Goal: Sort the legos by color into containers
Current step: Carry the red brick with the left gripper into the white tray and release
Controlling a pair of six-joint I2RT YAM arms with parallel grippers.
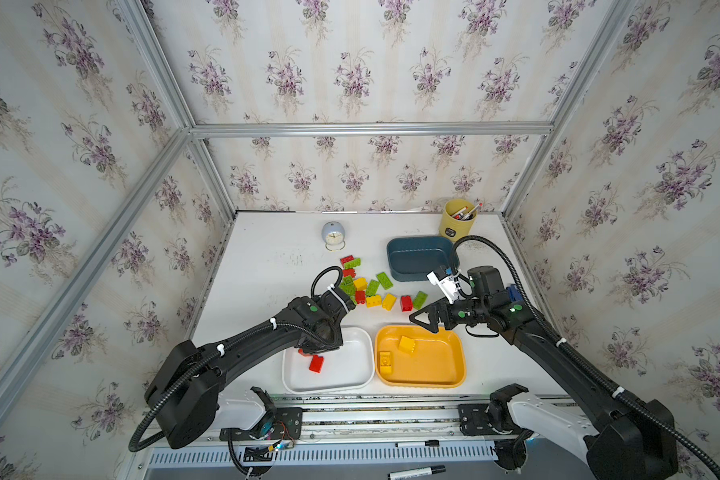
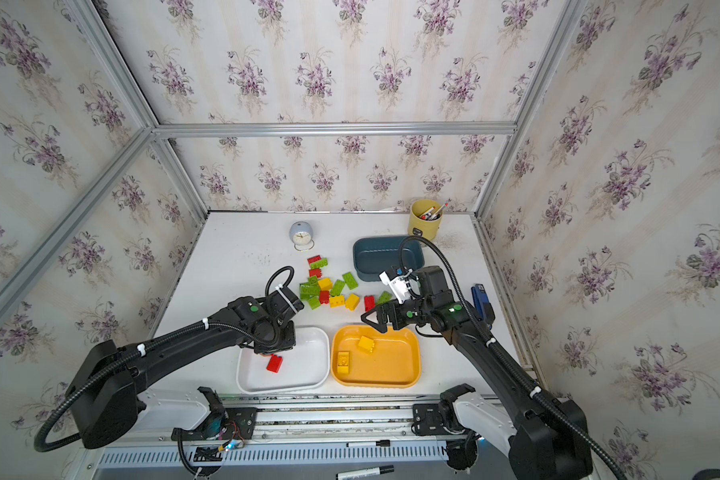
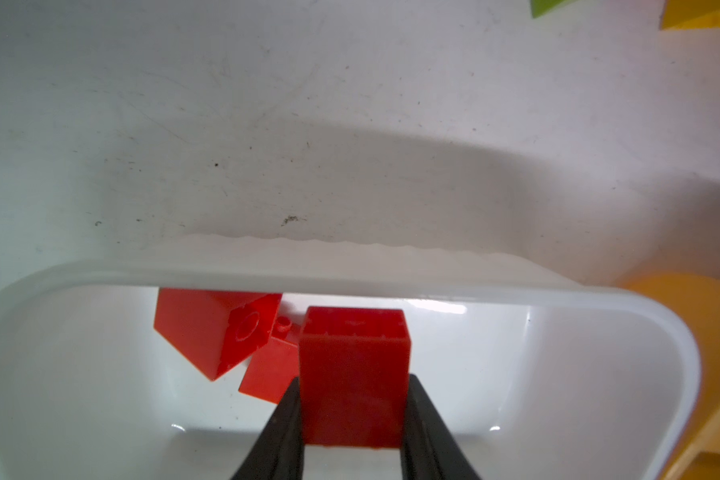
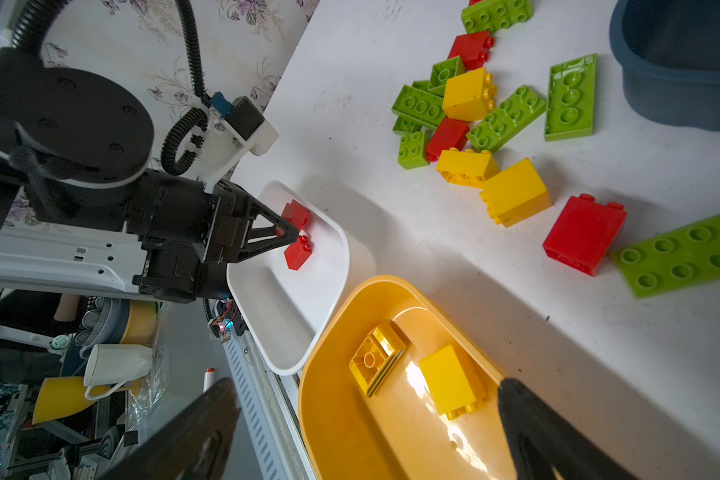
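Left gripper (image 3: 354,380) pinches a red brick (image 3: 352,345), half-hiding perhaps two bricks (image 3: 200,328) in the tray (image 3: 474,291); right gripper (image 1: 421,323) gapes empty.

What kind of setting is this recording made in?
Probably a lab recording booth dressed as a home: floral wallpaper on an aluminium frame, left arm and right arm mounted on a rail, toy bricks on a white table.

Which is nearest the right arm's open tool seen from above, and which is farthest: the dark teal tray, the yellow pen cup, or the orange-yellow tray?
In a top view:
1. orange-yellow tray: at the front, its far edge right by the right tool.
2. dark teal tray: farther back, mid-table.
3. yellow pen cup: back right corner.
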